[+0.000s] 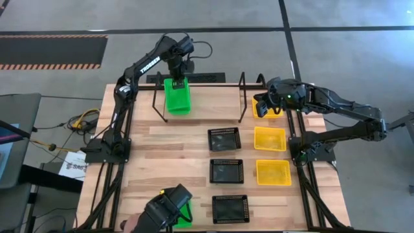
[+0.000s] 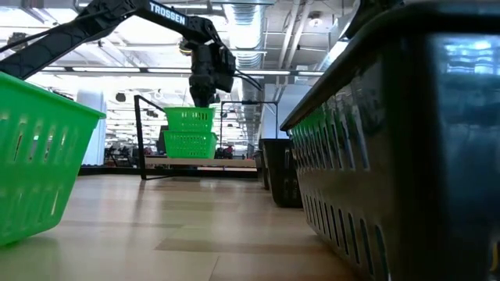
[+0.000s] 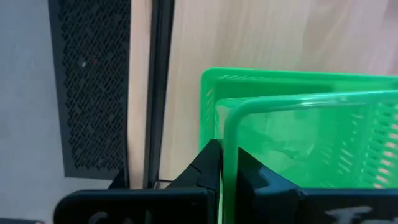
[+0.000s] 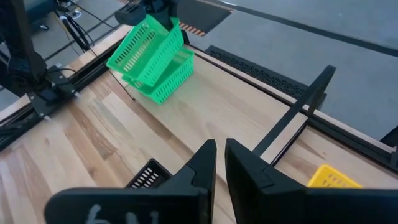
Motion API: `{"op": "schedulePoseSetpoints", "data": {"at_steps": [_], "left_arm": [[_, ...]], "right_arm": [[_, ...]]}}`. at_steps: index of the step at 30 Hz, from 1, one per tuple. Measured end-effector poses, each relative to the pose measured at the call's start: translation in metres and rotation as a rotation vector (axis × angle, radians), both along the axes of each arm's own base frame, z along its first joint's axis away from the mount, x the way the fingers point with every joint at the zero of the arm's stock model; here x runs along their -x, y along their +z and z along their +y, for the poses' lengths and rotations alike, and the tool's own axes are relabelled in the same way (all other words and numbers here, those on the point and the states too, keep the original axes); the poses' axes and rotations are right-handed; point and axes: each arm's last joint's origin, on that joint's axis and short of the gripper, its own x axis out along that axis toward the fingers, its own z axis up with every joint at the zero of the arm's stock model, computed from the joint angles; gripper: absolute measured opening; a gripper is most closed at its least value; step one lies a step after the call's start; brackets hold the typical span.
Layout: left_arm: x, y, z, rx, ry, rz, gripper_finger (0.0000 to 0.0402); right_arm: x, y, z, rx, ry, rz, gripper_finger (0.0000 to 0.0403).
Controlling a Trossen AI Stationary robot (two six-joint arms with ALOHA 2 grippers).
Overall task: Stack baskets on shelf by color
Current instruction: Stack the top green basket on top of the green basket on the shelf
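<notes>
left gripper [image 3: 221, 163] fingers pinching a green basket [image 1: 177, 95] rim over the shelf [image 1: 213, 97]; right gripper [image 4: 220, 163] fingers sitting slightly apart, empty, above the wood surface [image 1: 174, 155]

Black perforated floor mat [image 3: 93, 87] behind the wooden table [image 1: 187, 155]; yellow cables [image 1: 81, 121] and papers [image 1: 71, 165] beside it.

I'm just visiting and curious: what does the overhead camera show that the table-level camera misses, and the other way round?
Only the overhead view shows the three yellow baskets, one of them beside the shelf, the full row of three black baskets, and the right claw hovering near the shelf's right end.

Only the table-level view shows the room behind.

Both show the left claw pinching a green basket over another on the shelf.
</notes>
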Motion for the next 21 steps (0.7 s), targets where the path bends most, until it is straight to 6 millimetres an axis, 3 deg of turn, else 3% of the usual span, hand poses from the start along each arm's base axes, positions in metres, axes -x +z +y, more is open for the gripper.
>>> {"op": "schedulePoseSetpoints", "data": {"at_steps": [14,21], "left_arm": [[-0.001,-0.005,0.005,0.025,-0.016,-0.056,0.0],[0.001,-0.028,0.004,0.055,-0.016,0.032,0.0]], "right_arm": [[-0.007,-0.005,-0.002,-0.007,0.001,0.035,0.0059],[-0.007,-0.005,-0.002,-0.007,0.001,0.031,0.0059]]}}
